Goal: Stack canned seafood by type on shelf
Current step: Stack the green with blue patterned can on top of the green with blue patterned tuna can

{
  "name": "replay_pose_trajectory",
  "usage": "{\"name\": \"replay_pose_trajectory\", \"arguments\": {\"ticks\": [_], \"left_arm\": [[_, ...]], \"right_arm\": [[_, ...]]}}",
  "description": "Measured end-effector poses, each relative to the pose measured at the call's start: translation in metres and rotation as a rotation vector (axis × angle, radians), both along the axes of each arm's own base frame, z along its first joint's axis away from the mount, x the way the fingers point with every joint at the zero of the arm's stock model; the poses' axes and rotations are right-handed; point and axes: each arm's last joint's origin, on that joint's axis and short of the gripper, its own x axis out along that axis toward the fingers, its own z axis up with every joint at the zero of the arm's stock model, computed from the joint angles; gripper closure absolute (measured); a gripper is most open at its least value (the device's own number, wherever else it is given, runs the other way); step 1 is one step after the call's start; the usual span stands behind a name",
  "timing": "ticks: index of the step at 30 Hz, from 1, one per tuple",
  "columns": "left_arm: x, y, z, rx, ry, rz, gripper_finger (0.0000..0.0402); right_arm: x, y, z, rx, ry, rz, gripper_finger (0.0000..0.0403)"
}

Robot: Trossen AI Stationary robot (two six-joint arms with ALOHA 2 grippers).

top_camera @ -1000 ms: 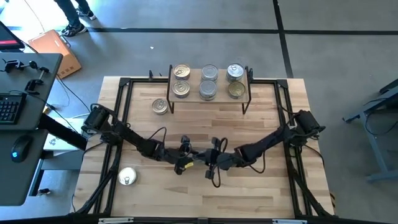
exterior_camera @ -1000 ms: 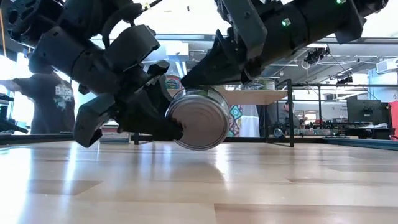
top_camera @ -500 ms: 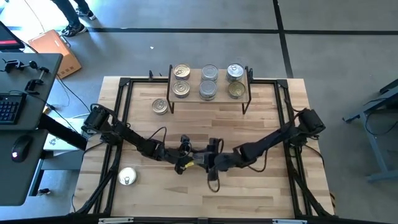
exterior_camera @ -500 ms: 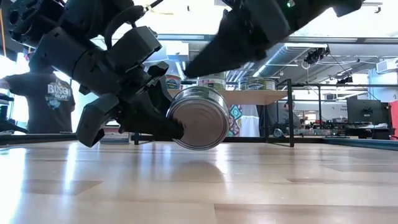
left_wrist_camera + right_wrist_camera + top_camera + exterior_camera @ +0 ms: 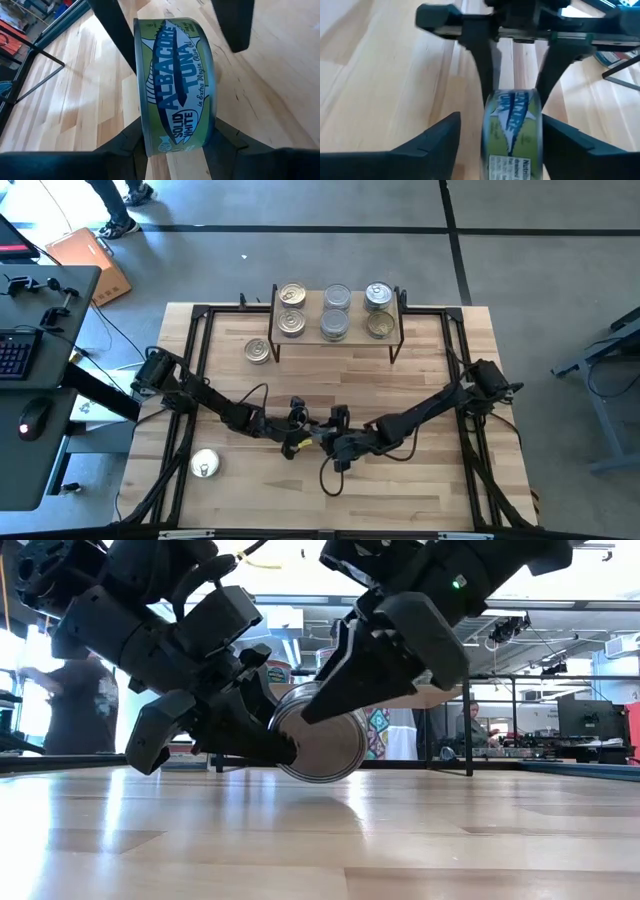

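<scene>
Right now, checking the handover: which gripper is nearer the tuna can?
Left. The left gripper clamps the tuna can; the right gripper is open, straddling it without gripping.

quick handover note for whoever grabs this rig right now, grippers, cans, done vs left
Left gripper: shut on the tuna can, held on edge above mid-table.
Right gripper: open, its fingers either side of that same can, not gripping; looks like a handoff.
Shelf: six cans on top, in three pairs.
Loose on the table: silver can left of the shelf, another can near the front left.
Left: the held can and those two loose ones.
</scene>
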Motion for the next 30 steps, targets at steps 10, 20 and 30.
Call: {"name": "replay_pose_trajectory", "arguments": {"ticks": [10, 20, 30], "left_arm": [[0.000, -0.001, 0.000, -0.101, 0.002, 0.002, 0.0250], [0.008, -0.003, 0.016, -0.149, -0.134, 0.008, 0.0227], [0.011, -0.007, 0.027, -0.222, -0.290, -0.024, 0.0226]], "right_arm": [[-0.002, 0.001, 0.001, 0.080, -0.012, -0.066, 0.0283], [-0.047, 0.022, 0.055, -0.083, -0.040, -0.080, 0.0283], [-0.057, -0.001, 0.097, 0.085, -0.044, 0.067, 0.0283]]}}
